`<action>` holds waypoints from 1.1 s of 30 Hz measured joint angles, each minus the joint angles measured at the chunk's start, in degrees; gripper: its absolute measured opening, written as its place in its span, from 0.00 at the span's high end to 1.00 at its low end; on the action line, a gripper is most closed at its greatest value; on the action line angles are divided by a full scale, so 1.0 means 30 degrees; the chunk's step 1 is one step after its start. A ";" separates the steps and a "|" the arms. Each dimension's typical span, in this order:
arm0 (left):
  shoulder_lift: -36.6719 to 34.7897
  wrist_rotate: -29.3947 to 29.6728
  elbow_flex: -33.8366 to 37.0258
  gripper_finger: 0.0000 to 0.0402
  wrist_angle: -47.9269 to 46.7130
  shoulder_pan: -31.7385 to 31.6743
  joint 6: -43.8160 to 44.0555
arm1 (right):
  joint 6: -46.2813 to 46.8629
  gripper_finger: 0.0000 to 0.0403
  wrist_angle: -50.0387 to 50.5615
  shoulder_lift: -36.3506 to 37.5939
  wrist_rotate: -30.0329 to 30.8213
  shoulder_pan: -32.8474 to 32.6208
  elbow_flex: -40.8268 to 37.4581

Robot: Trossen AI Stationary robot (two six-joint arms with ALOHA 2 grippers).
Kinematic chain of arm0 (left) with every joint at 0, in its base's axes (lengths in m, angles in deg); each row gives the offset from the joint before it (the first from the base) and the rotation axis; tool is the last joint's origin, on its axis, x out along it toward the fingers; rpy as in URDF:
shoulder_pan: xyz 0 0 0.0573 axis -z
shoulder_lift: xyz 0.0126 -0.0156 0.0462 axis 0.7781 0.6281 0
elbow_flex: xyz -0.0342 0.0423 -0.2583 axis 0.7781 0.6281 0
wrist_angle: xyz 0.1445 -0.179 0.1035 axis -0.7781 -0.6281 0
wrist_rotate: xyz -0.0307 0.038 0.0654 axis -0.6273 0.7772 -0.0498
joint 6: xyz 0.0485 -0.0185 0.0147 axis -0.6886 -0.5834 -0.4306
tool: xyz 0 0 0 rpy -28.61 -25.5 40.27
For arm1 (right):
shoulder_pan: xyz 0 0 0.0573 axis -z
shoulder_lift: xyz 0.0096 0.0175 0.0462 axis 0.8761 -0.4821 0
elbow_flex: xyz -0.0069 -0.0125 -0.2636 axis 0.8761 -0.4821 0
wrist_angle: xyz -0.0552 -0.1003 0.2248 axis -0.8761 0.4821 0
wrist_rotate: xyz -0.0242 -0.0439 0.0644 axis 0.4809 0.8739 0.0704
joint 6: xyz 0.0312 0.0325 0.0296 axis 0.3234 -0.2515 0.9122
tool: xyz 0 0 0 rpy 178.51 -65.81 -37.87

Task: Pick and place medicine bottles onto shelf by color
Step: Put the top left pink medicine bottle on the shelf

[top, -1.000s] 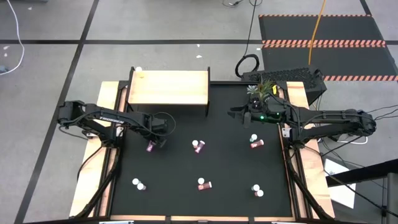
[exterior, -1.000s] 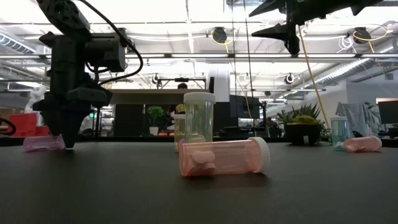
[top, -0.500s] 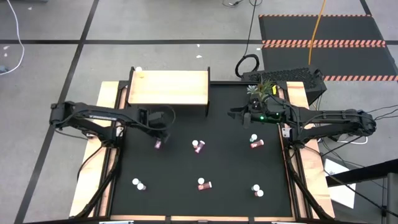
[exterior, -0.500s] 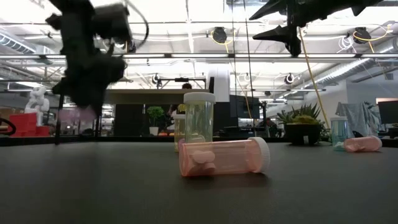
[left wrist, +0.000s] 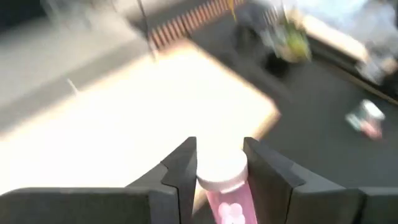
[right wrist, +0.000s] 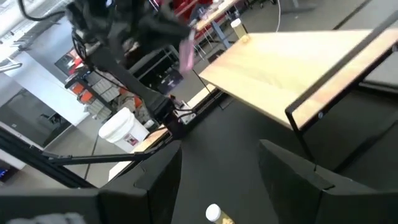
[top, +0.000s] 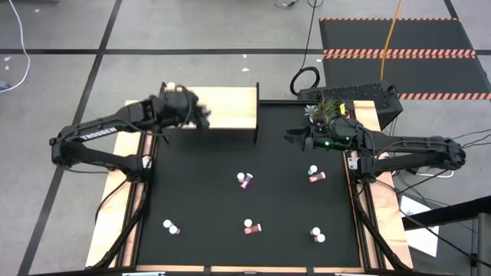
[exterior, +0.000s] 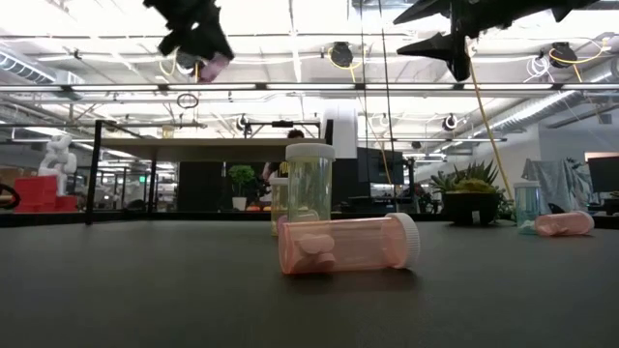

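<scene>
Lifting up from the black mat, the left gripper (left wrist: 219, 163) now pinches a small pink bottle with a white cap (left wrist: 225, 186) above the light-wood shelf (top: 222, 107). The right gripper (right wrist: 219, 165) waits, spread.

Two dark, matte-black jointed arms are showing white lettering along the left arm's (top: 100, 134) link, a green indicator light glowing just behind the right gripper (top: 290, 138), and thick, angular black fingers (left wrist: 183, 171).

Pink bottle (left wrist: 225, 199) (white cap) between dark fingers (left wrist: 181, 174); light-wood shelf (top: 222, 107), black frame; black table mat (top: 253, 192).
</scene>
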 joint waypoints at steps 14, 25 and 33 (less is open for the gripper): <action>0.0504 0.0488 0.6212 0.70 1.4081 -0.6419 -0.2804 | -0.2327 0.50 0.0147 0.0845 -0.0027 0.0022 -0.0006; 0.0547 0.1530 1.0238 0.70 1.8450 -0.7034 -0.5001 | -0.5190 0.50 0.1453 0.0844 -0.0034 0.0051 -0.0007; 0.0576 0.1502 1.0714 0.70 1.8739 -0.8196 -0.5100 | -0.6071 0.50 0.1300 0.0844 -0.0005 0.1043 -0.0007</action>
